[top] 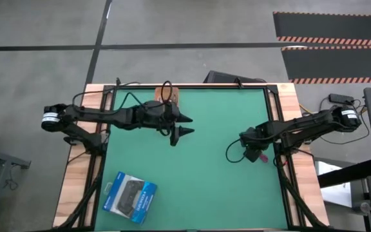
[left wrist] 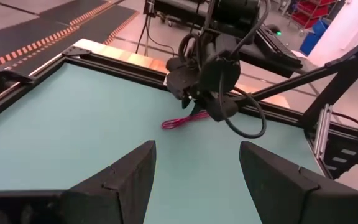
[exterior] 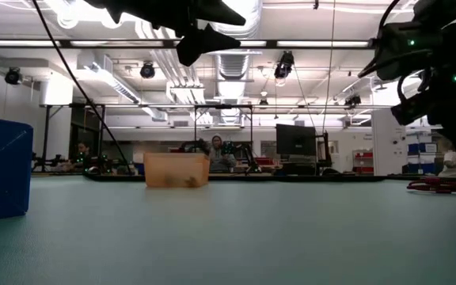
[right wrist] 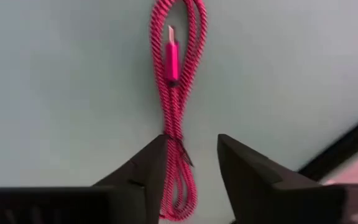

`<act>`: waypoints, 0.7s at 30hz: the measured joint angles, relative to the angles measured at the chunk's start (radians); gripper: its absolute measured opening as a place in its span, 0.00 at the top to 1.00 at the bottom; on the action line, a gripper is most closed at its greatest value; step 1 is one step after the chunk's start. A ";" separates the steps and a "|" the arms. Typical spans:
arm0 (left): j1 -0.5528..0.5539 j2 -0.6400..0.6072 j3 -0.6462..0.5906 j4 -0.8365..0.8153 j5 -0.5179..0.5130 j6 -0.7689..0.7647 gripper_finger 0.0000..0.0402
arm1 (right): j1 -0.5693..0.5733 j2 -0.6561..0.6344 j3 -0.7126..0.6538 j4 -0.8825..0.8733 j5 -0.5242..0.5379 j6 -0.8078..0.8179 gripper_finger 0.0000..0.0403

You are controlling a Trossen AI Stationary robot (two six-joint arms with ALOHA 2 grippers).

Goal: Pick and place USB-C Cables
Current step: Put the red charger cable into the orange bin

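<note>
A magenta-pink USB-C cable (right wrist: 174, 93), bundled into a long loop, lies flat on the green mat (top: 198, 174) near the table's right edge; it also shows in the left wrist view (left wrist: 182, 120) and the low view (exterior: 442, 186). My right gripper (right wrist: 194, 155) points straight down over it, open, with the bundle's one end between its fingers. My left gripper (top: 187, 125) hangs open above the mat's far middle, pointing toward the right arm, with nothing between its fingers (left wrist: 197, 168). My right gripper comes at the magenta cable from above, its fingers on either side of the bundle near one end. One finger (right wrist: 148, 171) stands right against the bundle's side (right wrist: 178, 146); I cannot tell whether it touches. The other finger is apart from it.
A tan open box (top: 167, 95) stands at the table's far edge, behind my left gripper. A blue-and-black box (top: 130, 196) lies at the near left. Black frame rails (top: 279, 129) run along the mat's right side, close to the cable.
</note>
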 joint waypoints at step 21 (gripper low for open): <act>0.000 0.000 0.000 0.007 0.000 0.000 0.46 | 0.000 0.151 -0.032 0.234 0.089 -0.008 0.77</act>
